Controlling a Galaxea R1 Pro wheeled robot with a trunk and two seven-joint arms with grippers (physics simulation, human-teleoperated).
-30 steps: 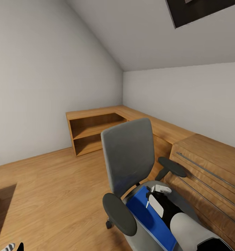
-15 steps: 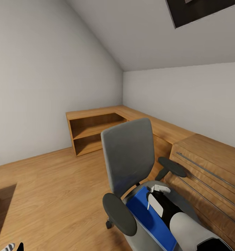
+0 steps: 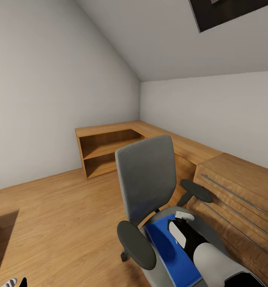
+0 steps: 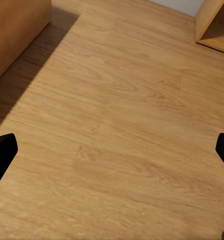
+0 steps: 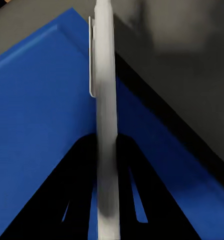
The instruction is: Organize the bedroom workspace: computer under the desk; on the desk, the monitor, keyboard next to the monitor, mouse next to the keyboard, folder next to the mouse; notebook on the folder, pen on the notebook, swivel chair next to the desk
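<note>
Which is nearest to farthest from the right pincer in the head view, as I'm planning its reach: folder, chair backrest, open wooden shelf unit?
1. The folder, on the seat, directly at the right pincer.
2. The chair backrest, just beyond the seat.
3. The open wooden shelf unit, far back against the left wall.

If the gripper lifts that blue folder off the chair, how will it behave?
The folder looks thin and flat, so probably light and may flex when held by one edge. Its smooth face seems slippery. The chair has casters, so pushing could roll it.
</note>
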